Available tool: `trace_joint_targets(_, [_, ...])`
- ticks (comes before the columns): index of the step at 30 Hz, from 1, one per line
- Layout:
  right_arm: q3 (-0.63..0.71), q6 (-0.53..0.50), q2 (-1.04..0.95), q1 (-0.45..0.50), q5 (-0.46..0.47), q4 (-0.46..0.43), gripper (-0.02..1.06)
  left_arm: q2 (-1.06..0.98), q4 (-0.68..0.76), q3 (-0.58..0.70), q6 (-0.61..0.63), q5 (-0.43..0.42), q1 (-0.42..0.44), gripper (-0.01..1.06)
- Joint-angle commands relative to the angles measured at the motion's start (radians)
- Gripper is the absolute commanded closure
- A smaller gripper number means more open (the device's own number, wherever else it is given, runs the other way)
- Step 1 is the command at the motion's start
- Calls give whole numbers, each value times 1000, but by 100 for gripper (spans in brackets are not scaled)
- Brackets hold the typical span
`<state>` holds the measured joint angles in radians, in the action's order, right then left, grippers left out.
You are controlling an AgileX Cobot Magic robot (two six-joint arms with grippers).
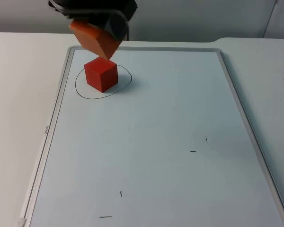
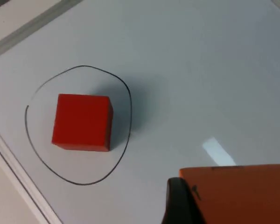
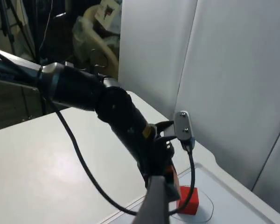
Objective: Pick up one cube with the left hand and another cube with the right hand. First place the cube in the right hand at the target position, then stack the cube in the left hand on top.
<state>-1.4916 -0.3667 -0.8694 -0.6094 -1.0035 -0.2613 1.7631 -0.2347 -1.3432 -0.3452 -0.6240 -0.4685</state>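
A red cube [image 1: 101, 74] [image 2: 81, 122] stands inside a hand-drawn black circle [image 1: 79, 91] [image 2: 126, 140] at the far left of the whiteboard. Well above it hangs an orange cube [image 1: 95, 38] [image 2: 242, 193], tilted, with my left gripper [image 1: 98, 29] shut on it. The orange cube's lower corner is well above the red cube's top, and they do not touch. My right gripper [image 3: 154, 207] is moving, raised off to the side, facing the left arm and the red cube [image 3: 187, 199].
The whiteboard [image 1: 180, 118] lies flat on the white table, with a grey frame [image 1: 236, 94] around it. A few short pen marks [image 1: 193, 151] dot its near half. The grey partition wall [image 1: 203, 19] runs behind.
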Motion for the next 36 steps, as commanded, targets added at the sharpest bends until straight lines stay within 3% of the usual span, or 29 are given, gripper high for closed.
trace_joint_targets(1, [69, 0, 20, -3, 106, 3, 33, 21, -44, -18, -37, -1, -2, 94])
trace_joint_targets(9, [93, 0, 0, -3, 202, -4, 33, 129, -49, -80, -68, -13, -2, 94])
trace_joint_targets(14, [93, 0, -23, -3, 239, -7, 33, 197, -21, -190, -68, -54, 6, 94])
trace_joint_targets(22, [93, 0, -53, -3, 248, -34, 33, 400, -24, -498, -68, -281, 97, 94])
trace_joint_targets(36, [93, 0, -53, -3, 245, -34, 33, 589, 51, -745, -68, -395, 118, 94])
